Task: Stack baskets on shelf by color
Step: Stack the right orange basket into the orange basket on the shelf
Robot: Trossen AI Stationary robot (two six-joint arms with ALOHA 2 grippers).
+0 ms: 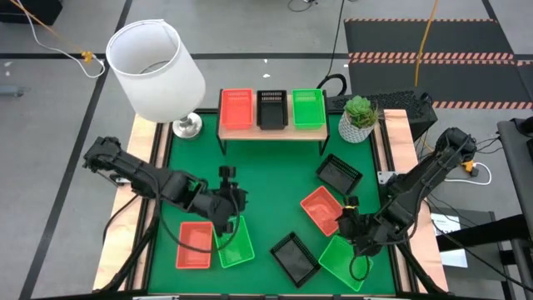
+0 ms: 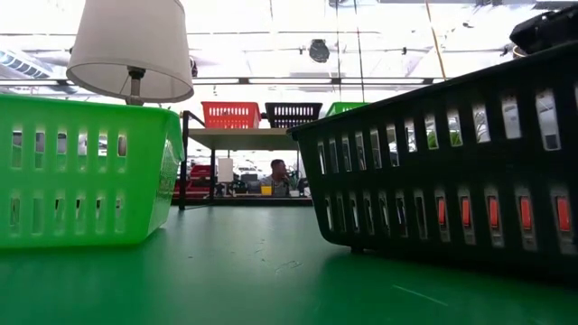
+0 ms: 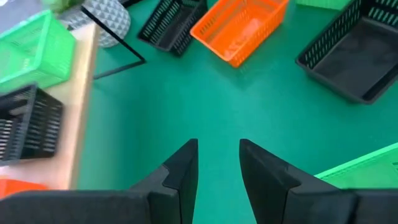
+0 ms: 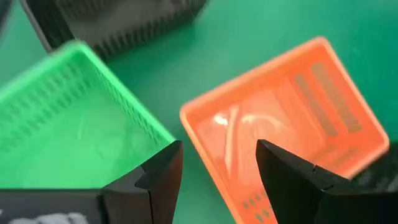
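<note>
A: High view. We count three baskets on the shelf (image 1: 271, 132): orange (image 1: 236, 108), black (image 1: 271, 108), green (image 1: 308, 108). Six lie loose on the counter (image 1: 266, 200).

B: Left gripper (image 1: 226, 218) hangs well above a green basket (image 1: 235, 243); right gripper (image 1: 354, 232) between an orange one (image 1: 322, 210) and a green one (image 1: 343, 262).

A: Low view: shelf far back, lamp (image 2: 131, 50) left.

B: Wrist views. We see left fingers (image 3: 180, 174) apart, empty; right fingers (image 4: 158, 171) spread wide over an orange rim.

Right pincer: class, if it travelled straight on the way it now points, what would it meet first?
Probably the near rim of the orange-red basket, which lies between the open fingers of the right pincer; depth is unclear, and the green basket sits just beside.
</note>
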